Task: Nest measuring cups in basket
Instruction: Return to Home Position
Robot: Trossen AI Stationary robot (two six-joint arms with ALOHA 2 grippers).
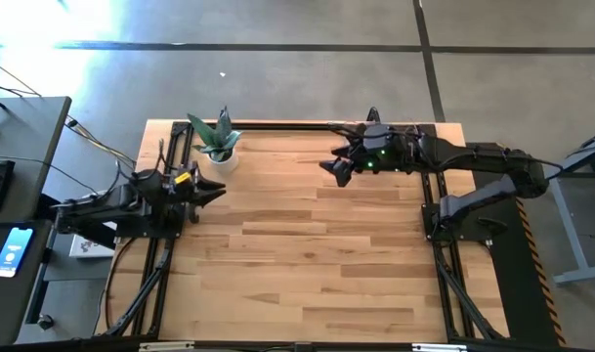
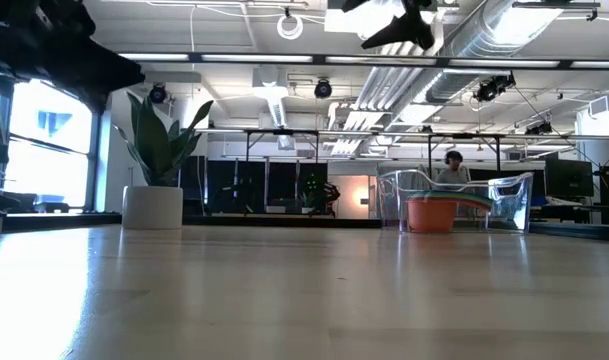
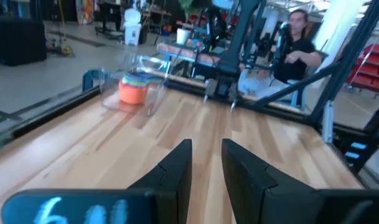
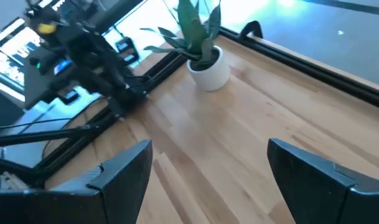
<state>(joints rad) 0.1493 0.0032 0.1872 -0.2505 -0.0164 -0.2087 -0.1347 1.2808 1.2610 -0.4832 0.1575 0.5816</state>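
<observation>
Lit characters [image 3: 65, 211] at the left pincer's base are too blurred to read. The measuring cups [image 3: 134, 87] sit nested, orange outermost, inside the basket [image 3: 108, 93] on the far right part of the surface [image 1: 307, 254]. The left pincer [image 3: 206, 144], fingers a narrow gap apart and empty, faces the basket from well apart. The right pincer [image 4: 208, 146] hangs high, spread wide and empty, with the basket lower and to its side.

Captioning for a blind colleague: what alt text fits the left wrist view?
Nested measuring cups, orange outermost, sit in the clear basket on the wooden table. The left gripper, slightly open, fills the foreground; a person sits beyond.
</observation>
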